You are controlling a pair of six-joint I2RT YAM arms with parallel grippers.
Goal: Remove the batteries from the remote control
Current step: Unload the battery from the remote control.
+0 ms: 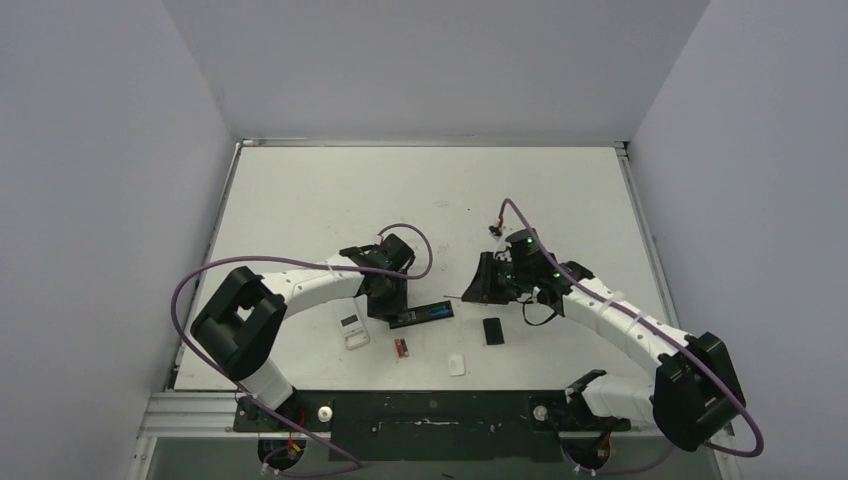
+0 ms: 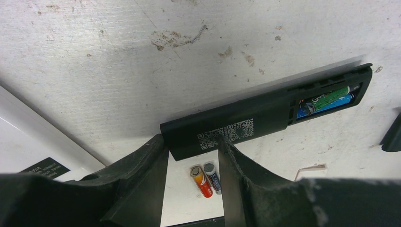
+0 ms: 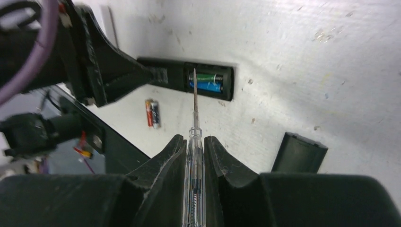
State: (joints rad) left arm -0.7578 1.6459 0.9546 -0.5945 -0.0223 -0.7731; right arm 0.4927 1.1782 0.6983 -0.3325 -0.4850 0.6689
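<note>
Two batteries [image 3: 209,81], one green and one blue, are lying side by side in the open compartment of the black remote [image 2: 236,124], at the end pointing away from the left gripper [image 2: 191,144]. That gripper is clamping the remote's closed end, with its fingertips spaced along the remote's length. Two loose batteries [image 2: 206,178], one reddish-orange and one dark, are resting together on the table [image 1: 420,190]. They are showing in the gap between the left gripper's fingers, just on its near side of the remote and not touching it.

The right gripper [image 3: 194,142] is squeezing the clear handle of a screwdriver [image 3: 194,109]. The thin metal shaft is pointing straight ahead from the fingers and reaching the compartment's edge beside the green cell; whether the tip is touching cannot be told. A black cover plate [image 3: 299,152] is lying nearer the arm bases than the right gripper's fingers and slightly to their right, apart from the remote. A white remote [image 1: 352,330] is sitting just beside the left gripper, and a small white piece [image 1: 456,365] is lying nearer the arm bases.
</note>
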